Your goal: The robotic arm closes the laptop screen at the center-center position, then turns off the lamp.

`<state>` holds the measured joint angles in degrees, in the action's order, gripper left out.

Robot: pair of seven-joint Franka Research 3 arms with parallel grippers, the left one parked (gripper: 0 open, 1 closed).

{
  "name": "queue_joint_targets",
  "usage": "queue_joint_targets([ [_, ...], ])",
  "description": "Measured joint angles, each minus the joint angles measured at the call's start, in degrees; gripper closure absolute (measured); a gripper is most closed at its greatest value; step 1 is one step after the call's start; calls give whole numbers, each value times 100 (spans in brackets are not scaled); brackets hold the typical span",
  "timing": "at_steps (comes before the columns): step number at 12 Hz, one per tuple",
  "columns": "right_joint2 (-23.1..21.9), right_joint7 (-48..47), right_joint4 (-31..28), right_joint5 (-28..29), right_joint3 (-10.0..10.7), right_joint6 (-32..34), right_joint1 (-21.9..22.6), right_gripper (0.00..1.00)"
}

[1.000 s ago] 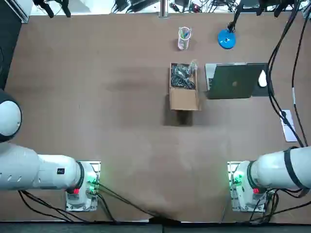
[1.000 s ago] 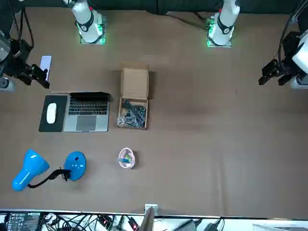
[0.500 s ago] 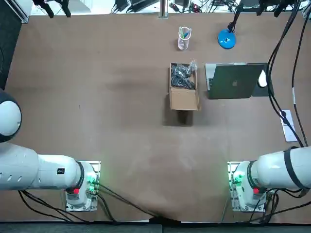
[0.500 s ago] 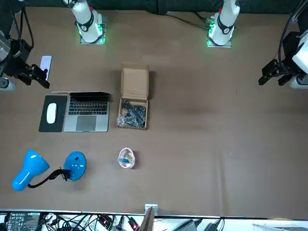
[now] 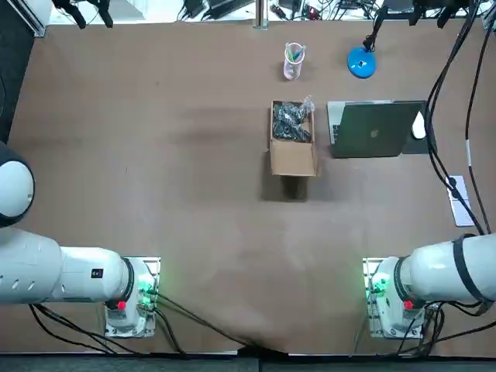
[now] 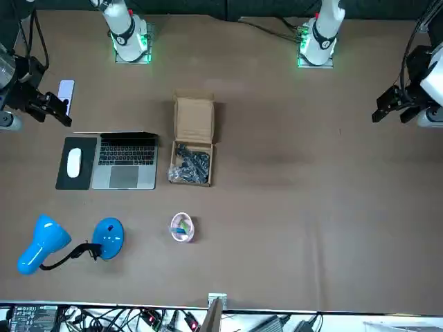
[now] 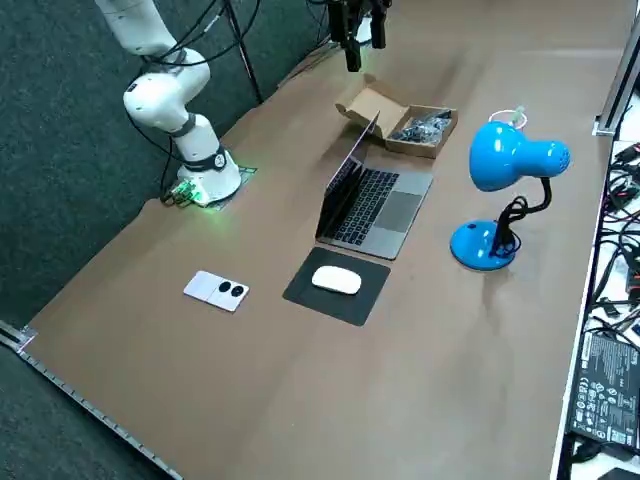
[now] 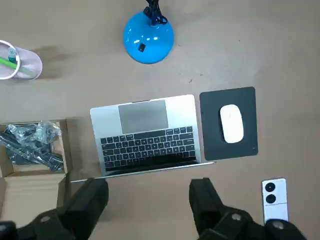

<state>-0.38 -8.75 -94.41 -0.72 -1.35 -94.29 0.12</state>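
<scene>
We see a brown table [image 8: 280,50] carrying a silver laptop [image 8: 145,135] with black keys, a white mouse [image 8: 231,123] on a black pad [image 8: 211,147] and a glossy bright blue lamp [image 7: 510,160]. The box [image 5: 293,157] is plain tan cardboard, and the black pincer [image 8: 149,184] hangs over the table by the laptop's lid.

Table [image 6: 291,194] — laptop [image 6: 124,166], lamp [image 6: 107,236], box [image 6: 194,121], cup [image 6: 181,227], mousepad [image 6: 86,174], phone [image 6: 66,89]

Right arm [image 5: 443,271] raised and extended forward, right gripper [image 8: 147,190] pointing straight down, fingers [image 8: 92,194] spread wide
</scene>
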Motion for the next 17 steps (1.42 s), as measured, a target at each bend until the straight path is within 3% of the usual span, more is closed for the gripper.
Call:
queue_joint_targets([
  [11, -98, 458, -22, 0, -4, 327, 1, 0],
  [14, -447, 472, -280, 0, -4, 473, 1, 0],
  [17, -1050, 477, -934, 1, -4, 490, 1, 0],
])
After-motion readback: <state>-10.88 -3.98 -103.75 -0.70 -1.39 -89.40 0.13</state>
